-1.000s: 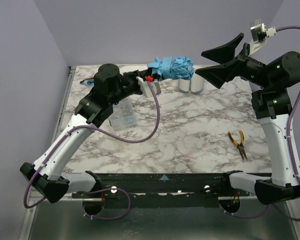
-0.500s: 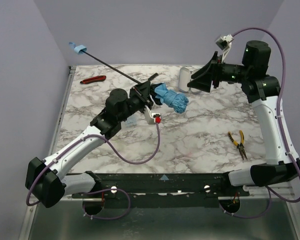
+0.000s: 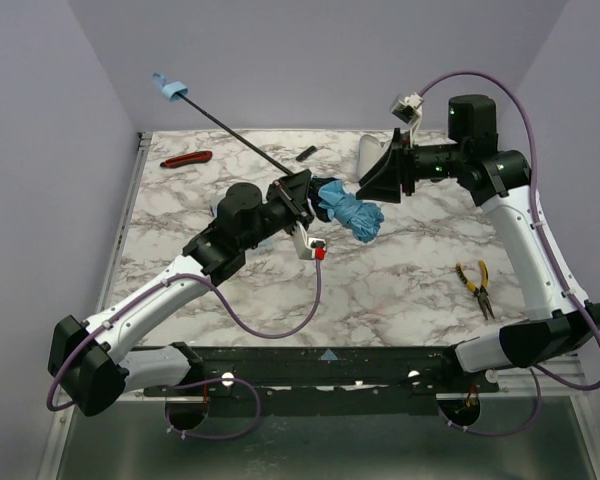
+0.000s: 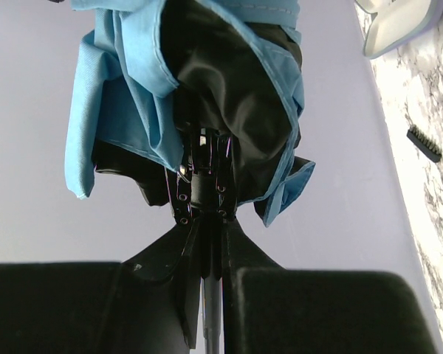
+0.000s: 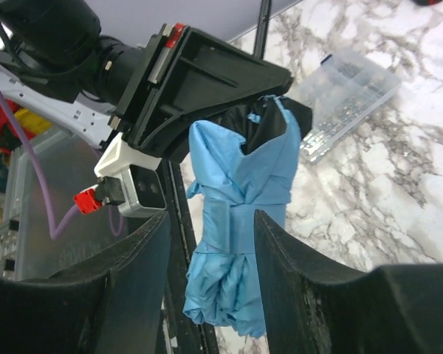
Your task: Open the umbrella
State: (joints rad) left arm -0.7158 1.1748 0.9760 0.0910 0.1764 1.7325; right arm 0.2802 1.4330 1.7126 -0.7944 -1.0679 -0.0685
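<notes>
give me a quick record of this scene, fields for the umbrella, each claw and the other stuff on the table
umbrella: blue canopy folded and bunched, held above the table
shaft: extended, slanting up and left to the blue handle
left claw: shut on the shaft just below the canopy
right claw: open, fingers pointed at the folded canopy, no firm grip visible
table: marble-patterned
other items: yellow-handled pliers, red-handled tool, clear plastic box
</notes>
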